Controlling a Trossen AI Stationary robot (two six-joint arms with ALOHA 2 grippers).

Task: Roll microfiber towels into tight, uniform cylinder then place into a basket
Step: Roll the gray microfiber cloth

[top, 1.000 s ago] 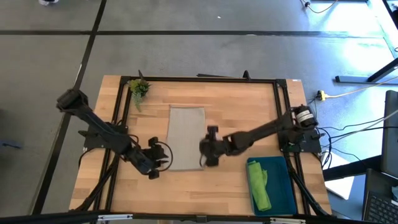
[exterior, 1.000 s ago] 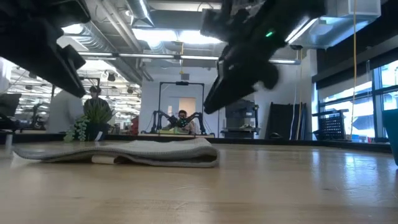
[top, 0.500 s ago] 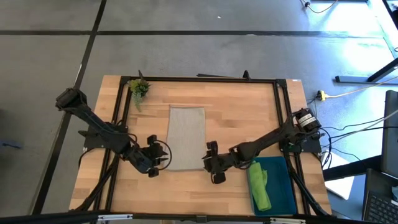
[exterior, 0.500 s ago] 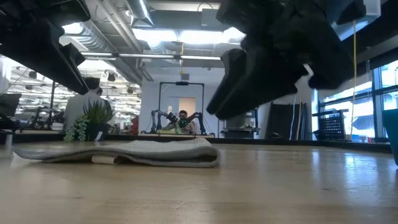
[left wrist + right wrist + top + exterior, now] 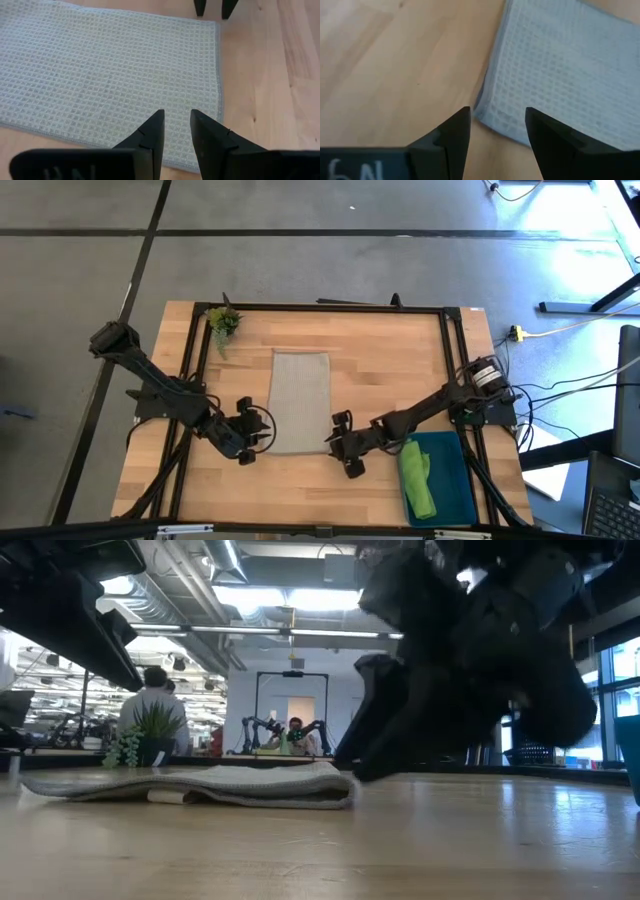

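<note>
High view has the pale grey-beige waffle-weave microfiber towel lying flat and folded at the centre of the frame, while the bright lime green microfiber towel already sits in the rectangular dark teal-blue plastic basket at lower right. My left gripper and my right gripper flank the grey towel's near corners, both empty with fingers apart, I judge so I can pinch that edge and start the roll. Partial white letters show on each wrist housing, but I cannot read them.
</note>
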